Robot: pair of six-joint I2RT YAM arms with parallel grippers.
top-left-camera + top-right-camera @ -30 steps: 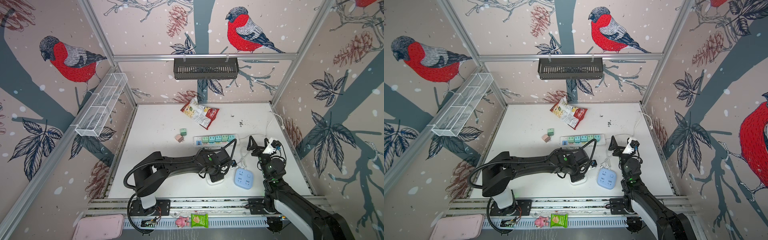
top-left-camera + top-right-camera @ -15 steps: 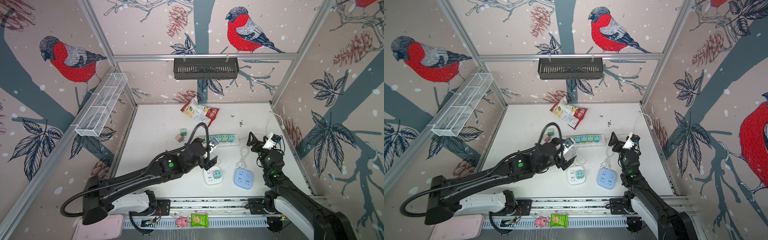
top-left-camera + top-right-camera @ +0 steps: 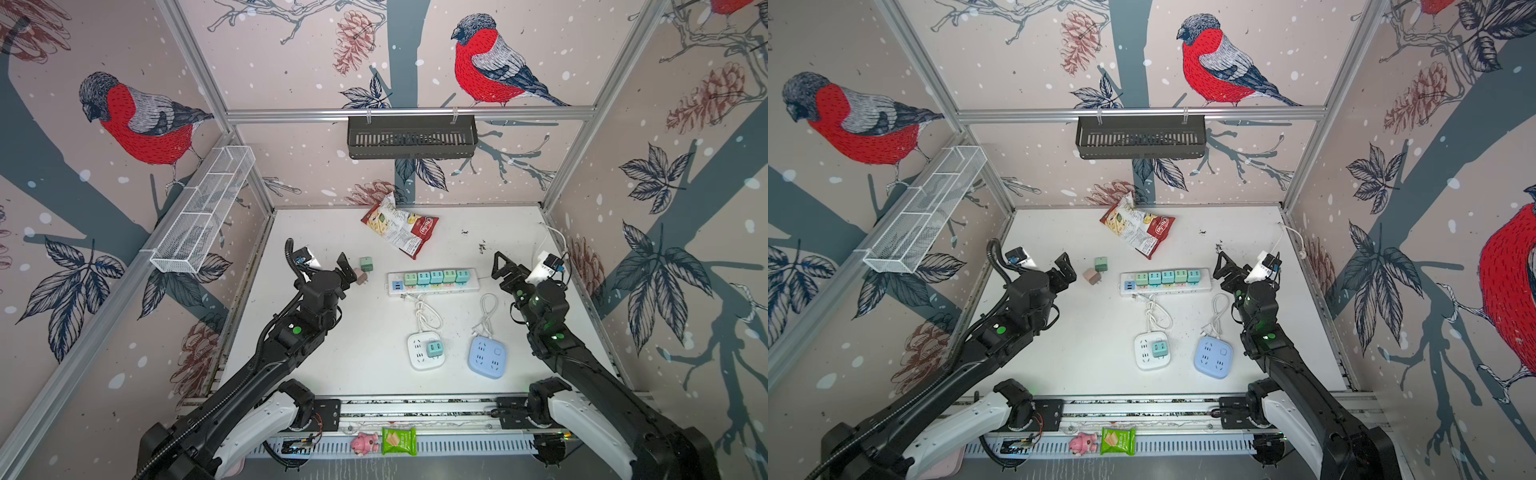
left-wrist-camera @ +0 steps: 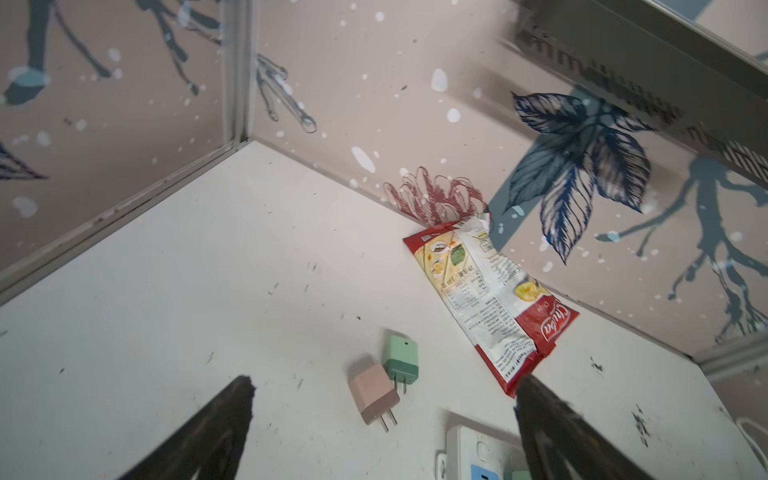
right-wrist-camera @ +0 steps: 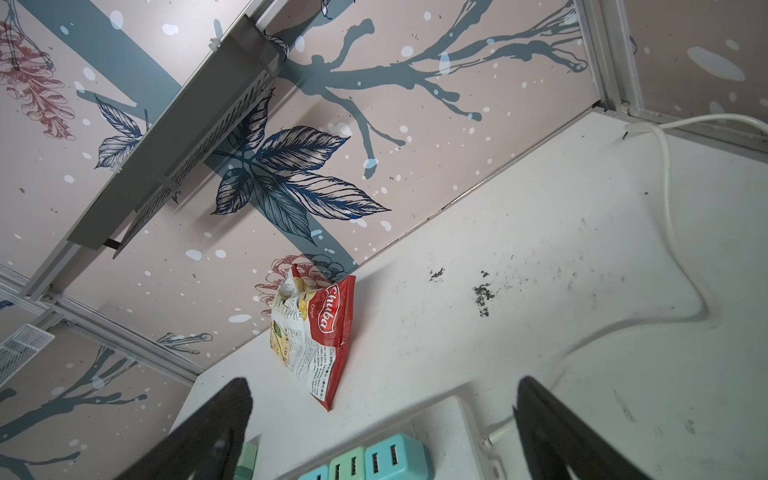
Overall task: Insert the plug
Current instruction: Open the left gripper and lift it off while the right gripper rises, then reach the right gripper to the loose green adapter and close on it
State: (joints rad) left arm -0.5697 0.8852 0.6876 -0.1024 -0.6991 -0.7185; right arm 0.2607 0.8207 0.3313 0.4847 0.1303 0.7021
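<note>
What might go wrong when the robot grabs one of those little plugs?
1. The pink plug and green plug lie right against each other, so the open left pincer may knock or pinch both.
2. Both lie flat, prongs sideways, so a grabbed plug might be tilted wrong for the blue socket.

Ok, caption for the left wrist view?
Open left end effector facing a pink plug and a green plug lying side by side, chip bag beyond.
</note>
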